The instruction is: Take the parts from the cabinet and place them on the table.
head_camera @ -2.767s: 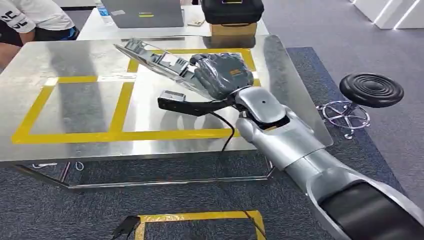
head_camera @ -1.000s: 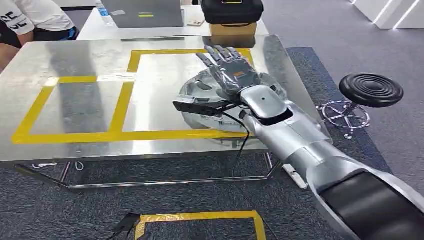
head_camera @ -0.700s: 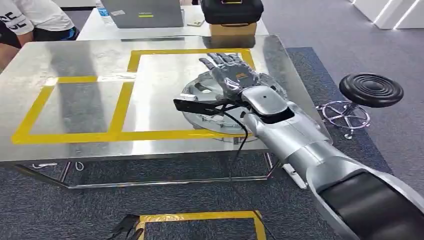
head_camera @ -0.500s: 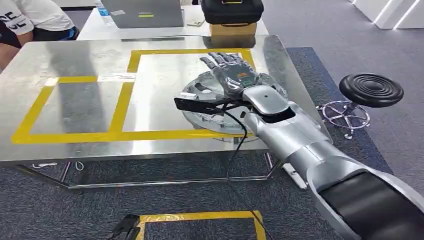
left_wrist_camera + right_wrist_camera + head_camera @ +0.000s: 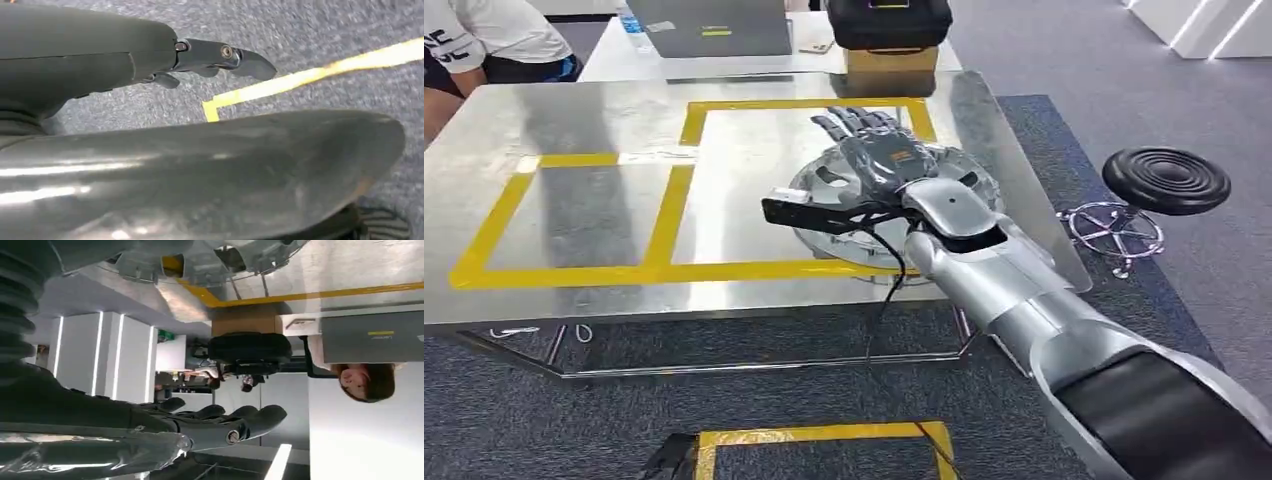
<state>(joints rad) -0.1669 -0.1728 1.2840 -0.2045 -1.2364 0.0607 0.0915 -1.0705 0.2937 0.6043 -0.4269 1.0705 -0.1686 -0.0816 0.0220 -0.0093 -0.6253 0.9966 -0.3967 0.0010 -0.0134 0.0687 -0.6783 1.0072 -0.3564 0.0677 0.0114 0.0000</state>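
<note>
Clear, round and flat, the part (image 5: 879,210) now lies on the table (image 5: 574,215) under the right hand (image 5: 876,150), which carried it tilted moments ago and now hovers empty, fingers spread. Placement looks done. Whether the left hand (image 5: 220,54) is open or closed I cannot tell.

The table (image 5: 574,210) is brushed metal, shiny and reflective, with matt yellow tape (image 5: 664,215) on it. The round part (image 5: 824,235) looks like clear plastic — glossy, with grey pieces. The arm (image 5: 1014,290) is smooth satin silver; the carpet (image 5: 724,410) — rough grey cloth.
</note>
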